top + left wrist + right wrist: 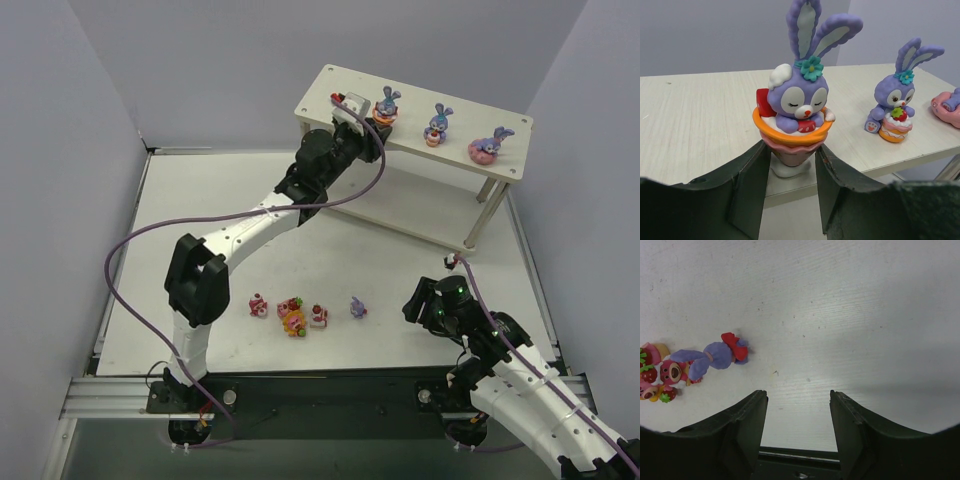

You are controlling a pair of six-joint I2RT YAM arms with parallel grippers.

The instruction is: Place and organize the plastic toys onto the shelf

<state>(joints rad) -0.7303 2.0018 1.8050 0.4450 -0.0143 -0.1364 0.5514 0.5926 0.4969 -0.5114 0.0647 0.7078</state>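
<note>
Purple bunny (797,107) in left tool (792,152)

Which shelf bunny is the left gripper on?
The leftmost bunny, sitting in an orange cup; the left gripper clamps its base.

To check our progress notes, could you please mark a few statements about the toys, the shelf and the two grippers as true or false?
1. Three bunny toys stand on the top board of the shelf. True.
2. The left gripper is shut on the base of the bunny in the orange cup. True.
3. The right gripper holds a toy. False: it is open and empty above the table.
4. Every toy is already on the shelf. False: four toys lie on the table.
</note>
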